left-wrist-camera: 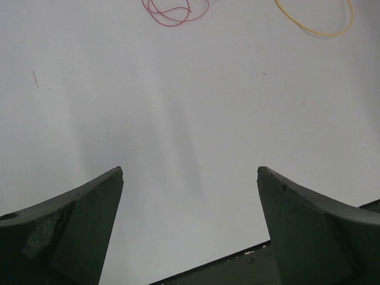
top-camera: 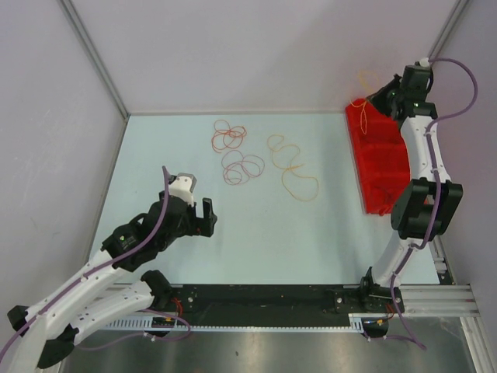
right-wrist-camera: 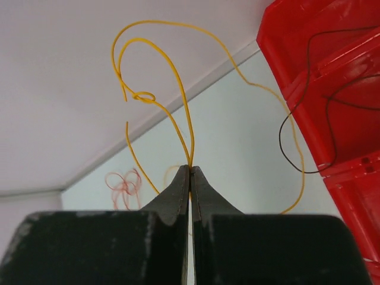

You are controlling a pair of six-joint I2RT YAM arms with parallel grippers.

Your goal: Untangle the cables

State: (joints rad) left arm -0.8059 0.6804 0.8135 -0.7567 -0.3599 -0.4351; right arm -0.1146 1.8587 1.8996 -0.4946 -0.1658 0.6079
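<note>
My right gripper (right-wrist-camera: 190,170) is shut on a yellow cable (right-wrist-camera: 178,95) and holds it up over the far end of the red bin (top-camera: 380,159); the cable's loops (top-camera: 366,80) show above the bin in the top view. A dark cable (right-wrist-camera: 309,107) hangs over the bin's wall. On the table lie a red cable (top-camera: 228,137), a pinkish-brown cable (top-camera: 242,166) and an orange-yellow cable (top-camera: 293,168), each apart. My left gripper (top-camera: 203,219) is open and empty, high over the table near its left front, well short of the cables (left-wrist-camera: 175,12).
The red bin stands along the table's right side. Grey walls close the back and sides. A black rail (top-camera: 264,299) runs along the near edge.
</note>
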